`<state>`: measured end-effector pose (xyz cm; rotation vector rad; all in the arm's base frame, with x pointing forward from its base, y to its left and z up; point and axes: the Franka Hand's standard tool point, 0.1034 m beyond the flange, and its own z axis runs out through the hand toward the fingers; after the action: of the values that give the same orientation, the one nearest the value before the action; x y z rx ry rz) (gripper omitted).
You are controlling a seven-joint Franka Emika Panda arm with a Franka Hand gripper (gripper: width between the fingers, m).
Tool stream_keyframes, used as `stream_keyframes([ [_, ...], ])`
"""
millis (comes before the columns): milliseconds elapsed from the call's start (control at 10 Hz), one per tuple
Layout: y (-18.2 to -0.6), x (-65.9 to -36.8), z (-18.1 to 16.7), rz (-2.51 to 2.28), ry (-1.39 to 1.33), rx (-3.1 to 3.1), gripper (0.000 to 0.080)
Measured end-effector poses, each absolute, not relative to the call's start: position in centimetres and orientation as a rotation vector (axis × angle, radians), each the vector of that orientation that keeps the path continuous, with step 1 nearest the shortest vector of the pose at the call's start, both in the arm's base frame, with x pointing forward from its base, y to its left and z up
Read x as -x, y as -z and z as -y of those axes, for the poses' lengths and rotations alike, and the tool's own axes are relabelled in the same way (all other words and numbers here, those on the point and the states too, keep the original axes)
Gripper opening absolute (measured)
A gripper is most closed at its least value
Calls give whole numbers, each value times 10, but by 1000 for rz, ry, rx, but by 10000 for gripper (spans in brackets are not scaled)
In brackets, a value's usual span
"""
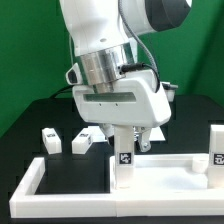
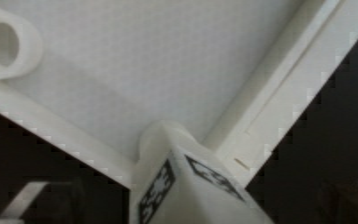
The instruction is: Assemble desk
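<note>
Firstly, at the exterior view's left: first loose leg (image 1: 50, 141), a white block with a tag, lying on the black bench (image 1: 30, 125), apart from everything else.

Just beside it, toward the right: second loose leg (image 1: 84, 141), also lying down, near the panel's rear rim; contact cannot be told.

Front, from the centre to the right: tabletop panel (image 1: 30, 185), white and rimmed, flat on the bench. A separate white frame's left side runs diagonally toward the front edge of the picture.

Centre: upright leg (image 1: 124, 172), tag facing the camera, standing near the panel's front left corner.

Directly above it: end effector (image 1: 124, 140), jaws spread wide, one finger on each side of the leg's top, gripping nothing. The wrist view shows a gap between this leg (image 2: 185, 180) and a blurred finger (image 2: 30, 200). The arm's bulky white body hides the bench behind it.

Also in the wrist view: a round ring-shaped socket (image 2: 2, 45) on the panel floor (image 2: 158, 90), well apart from the leg.

Far right: corner leg (image 1: 217, 150), upright, cut by the picture's edge.

Open room: bare panel floor between the two standing legs, and bare bench in front of the loose legs.
</note>
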<state>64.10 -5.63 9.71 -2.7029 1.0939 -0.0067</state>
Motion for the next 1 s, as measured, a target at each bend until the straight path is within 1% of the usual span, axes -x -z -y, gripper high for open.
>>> stream_keyframes([
  [200,-105,-645,60,-594,69,2939,649],
  [300,-105,-645,62,-333,81,3009,649],
  [400,-104,-644,61,-179,81,3035,649],
  [500,-104,-644,62,-117,84,3039,649],
  [600,-103,-644,62,-179,82,3033,649],
  [700,-103,-644,62,-174,81,3034,521],
  [800,-103,-644,61,-274,77,3022,370],
  [900,-103,-644,61,-396,70,3006,370],
  [1000,-103,-643,63,-519,63,2988,293],
])
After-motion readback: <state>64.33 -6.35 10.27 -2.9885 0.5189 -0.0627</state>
